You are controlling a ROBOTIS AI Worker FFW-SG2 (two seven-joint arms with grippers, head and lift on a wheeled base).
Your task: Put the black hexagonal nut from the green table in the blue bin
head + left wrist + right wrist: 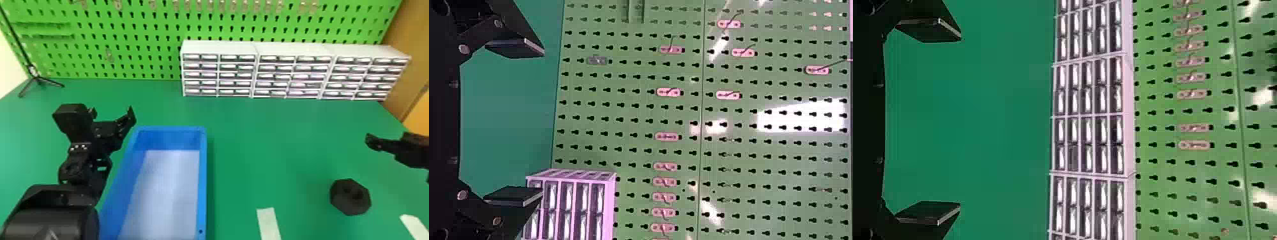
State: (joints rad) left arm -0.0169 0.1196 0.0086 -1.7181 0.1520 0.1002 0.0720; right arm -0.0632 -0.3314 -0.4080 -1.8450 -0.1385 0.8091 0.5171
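My left tool (543, 121) is over by the far left corner of the long blue rectangular bin (203, 178), its two flat black fingers well apart with nothing between them. The bin sits on the green table (271, 143) and is my landmark. Just right of it, towards the near edge, lies a pale flat strip (269, 223). Farther right, well apart from the bin, the black hexagonal nut (346, 202) rests on the table with a broad face and its hole upwards. I judge it rigid and sturdy, so a firm squeeze shouldn't mark it. It could be plastic or metal; I can't tell, so I'd be ready for some weight. I'd take it across two opposite flats, pads square to them and low down; on the corners it would likely twist or slip out. Its sides look dull, which should help my grip. Right of the nut and farther off, my right tool (959, 121) has its fingers spread, holding nothing, and is the one best placed for it.
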